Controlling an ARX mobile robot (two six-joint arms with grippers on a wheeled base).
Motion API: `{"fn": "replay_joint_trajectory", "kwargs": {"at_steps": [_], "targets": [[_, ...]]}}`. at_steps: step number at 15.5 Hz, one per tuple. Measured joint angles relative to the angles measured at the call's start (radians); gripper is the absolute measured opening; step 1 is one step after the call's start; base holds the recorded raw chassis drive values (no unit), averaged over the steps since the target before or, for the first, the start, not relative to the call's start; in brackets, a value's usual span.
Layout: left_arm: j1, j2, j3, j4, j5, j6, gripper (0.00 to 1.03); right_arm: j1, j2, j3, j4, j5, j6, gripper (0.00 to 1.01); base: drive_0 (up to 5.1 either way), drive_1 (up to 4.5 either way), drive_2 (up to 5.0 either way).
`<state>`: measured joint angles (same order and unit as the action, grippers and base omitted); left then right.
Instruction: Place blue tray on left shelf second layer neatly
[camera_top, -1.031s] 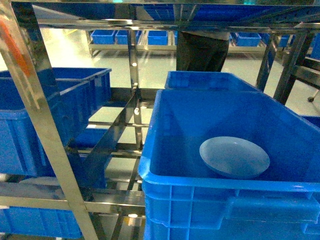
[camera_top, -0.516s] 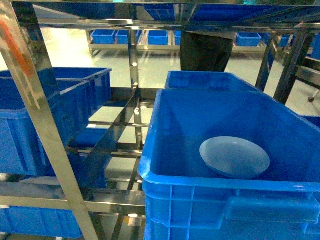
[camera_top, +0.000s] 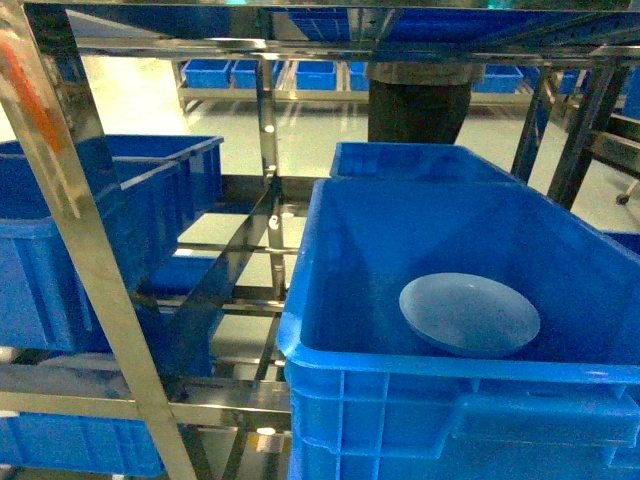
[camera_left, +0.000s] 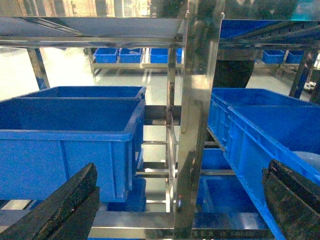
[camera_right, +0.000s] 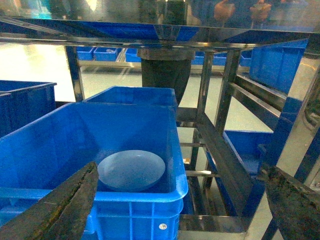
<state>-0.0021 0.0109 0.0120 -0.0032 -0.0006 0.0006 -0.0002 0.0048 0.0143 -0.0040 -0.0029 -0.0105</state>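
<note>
- Bkgd: pale glossy floor (camera_top: 150, 100) w/ a far row of small blue bins (camera_top: 245, 73) on a low rack; a person's dark trousers (camera_top: 418, 108) stand behind the racks.
- Far left, head view: deep saturated-blue ribbed plastic crates (camera_top: 60, 240) sit on the shiny stainless-steel left shelf (camera_top: 75, 240) of slanted uprights & horizontal rails; another blue crate below at the bottom-left corner.
- Left wrist view: same shelf's upright (camera_left: 197, 115) runs down mid-frame, crates on either side; left gripper (camera_left: 180, 200) has its two dark fingers spread wide at the frame edges, nothing between them.
- Centre gap in head view: bare rails, steel divider panel (camera_top: 215, 290) angled back.
- Right: large deep-blue crate (camera_top: 330, 300) up front, a second one right behind it.
- Pale sky-blue shallow oval plastic tray (camera_top: 469, 315) lies inside the front crate, tilted, leaning twd the near wall; also in right wrist view (camera_right: 131, 171).
- Right gripper (camera_right: 180, 200): fingers wide apart, unloaded, hovering short of the crate.
</note>
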Motion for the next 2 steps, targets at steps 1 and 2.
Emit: {"fn": "replay_joint_trajectory", "kwargs": {"at_steps": [1, 2], "targets": [[0.000, 0.000, 0.000, 0.000, 0.000, 0.000, 0.98, 0.000, 0.000, 0.000, 0.000, 0.000, 0.000, 0.97, 0.0, 0.00, 0.0], [0.000, 0.000, 0.000, 0.000, 0.000, 0.000, 0.98, 0.000, 0.000, 0.000, 0.000, 0.000, 0.000, 0.98, 0.0, 0.00, 0.0]]}}
